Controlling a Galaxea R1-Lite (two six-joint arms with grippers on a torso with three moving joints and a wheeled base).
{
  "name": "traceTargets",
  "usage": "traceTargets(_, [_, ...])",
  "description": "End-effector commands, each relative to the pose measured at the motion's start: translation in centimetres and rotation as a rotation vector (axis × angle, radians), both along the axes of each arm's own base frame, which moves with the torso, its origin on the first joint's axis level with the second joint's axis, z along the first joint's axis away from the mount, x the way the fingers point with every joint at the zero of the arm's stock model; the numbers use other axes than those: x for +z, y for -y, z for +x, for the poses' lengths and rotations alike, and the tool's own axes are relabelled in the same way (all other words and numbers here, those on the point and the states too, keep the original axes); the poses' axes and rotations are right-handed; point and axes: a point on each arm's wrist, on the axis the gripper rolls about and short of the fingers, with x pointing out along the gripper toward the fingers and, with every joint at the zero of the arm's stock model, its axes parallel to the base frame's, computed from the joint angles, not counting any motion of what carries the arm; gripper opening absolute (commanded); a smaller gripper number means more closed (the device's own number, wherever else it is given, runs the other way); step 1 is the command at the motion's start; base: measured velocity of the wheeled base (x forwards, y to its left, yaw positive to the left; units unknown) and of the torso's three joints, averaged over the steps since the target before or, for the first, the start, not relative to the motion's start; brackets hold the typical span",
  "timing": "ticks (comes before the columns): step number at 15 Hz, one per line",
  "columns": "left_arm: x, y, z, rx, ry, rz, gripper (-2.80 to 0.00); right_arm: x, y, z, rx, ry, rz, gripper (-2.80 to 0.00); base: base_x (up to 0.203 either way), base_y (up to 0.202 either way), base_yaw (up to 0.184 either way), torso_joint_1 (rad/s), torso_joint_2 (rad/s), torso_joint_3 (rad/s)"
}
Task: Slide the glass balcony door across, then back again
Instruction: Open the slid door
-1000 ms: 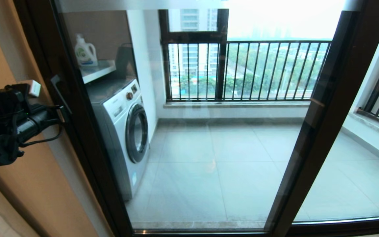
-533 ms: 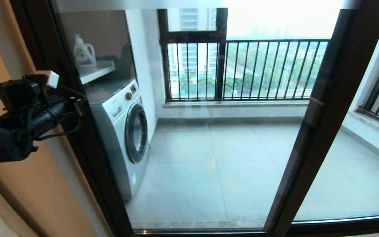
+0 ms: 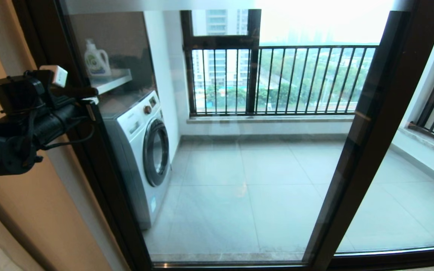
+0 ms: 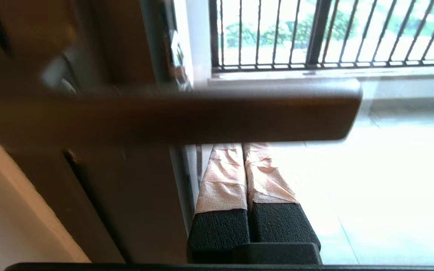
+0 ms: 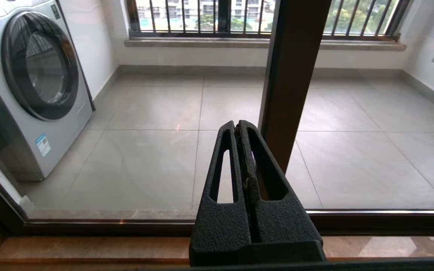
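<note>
The door fills most of the head view: one clear pane in a dark frame, standing across the opening, its handled upright at the left. One more dark upright crosses on the right, and beyond it lies a second glazed panel without a handle. Through the glass show one washer, one shelf and one bottle.

The left gripper is at the door's left upright, by the single bar handle. Its two taped fingers lie pressed together, empty, and tucked under the bar, their tips hidden by it; contact with the bar cannot be made out. The right gripper hangs low before the middle of the pane, fingers likewise together, holding nothing.

The step in hand looks like turning the handle up from its downward slant to level, with the first slide not yet begun. The next move probably calls for a steady sideways push on the bar, toward the right and along the track, with the fingers kept behind it so that they do not slip off.
</note>
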Motion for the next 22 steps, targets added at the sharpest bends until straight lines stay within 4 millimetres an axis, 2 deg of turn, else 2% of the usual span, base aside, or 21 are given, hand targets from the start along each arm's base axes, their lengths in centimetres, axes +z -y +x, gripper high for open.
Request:
traceTargets(1, [1.5,0.6,-0.3,-0.014,0.045,0.003,-2.80,-0.3,0.0,0.1,0.001,-0.013,-0.001,-2.80,0.000,0.000,0.000,0.000,0.00,0.000])
traceTargets(3, [1.4,0.8,-0.7,-0.017,0.038,0.002,-2.80,-0.3,0.0,0.1,0.001,-0.013,-0.001,-2.80,0.000,0.000,0.000,0.000,0.00,0.000])
traceTargets(5, [0.1,0.9,-1.4,-0.020,-0.009,-0.004,-2.80,-0.3,0.0,0.1,0.001,-0.013,-0.001,-2.80,0.000,0.000,0.000,0.000,0.00,0.000])
traceTargets(9, [-3.4,1.0,-4.1,-0.021,-0.110,-0.017,-2.80,-0.3,0.0,0.1,0.001,-0.013,-0.001,-2.80,0.000,0.000,0.000,0.000,0.00,0.000])
traceTargets(12, [-5.2,-0.1,-6.7,0.022,-0.117,-0.020,-2.80,-0.3,0.0,0.1,0.001,-0.013,-0.001,-2.80,0.000,0.000,0.000,0.000,0.00,0.000])
traceTargets(13, [-4.9,-1.0,-7.8,0.055,-0.088,-0.019,-2.80,-0.3,0.0,0.1,0.001,-0.013,-0.001,-2.80,0.000,0.000,0.000,0.000,0.00,0.000])
traceTargets(16, [-2.2,-2.4,-9.9,0.108,0.010,-0.010,-2.80,-0.3,0.0,0.1,0.001,-0.013,0.000,-2.80,0.000,0.000,0.000,0.000,0.00,0.000])
traceTargets(19, [1.4,-1.9,-11.5,0.097,0.046,-0.002,-2.80,-0.3,0.0,0.1,0.001,-0.013,0.001,-2.80,0.000,0.000,0.000,0.000,0.00,0.000])
traceTargets(22, [4.7,-0.8,-11.3,0.043,0.070,-0.004,-2.80,-0.3,0.0,0.1,0.001,-0.013,0.001,-2.80,0.000,0.000,0.000,0.000,0.00,0.000])
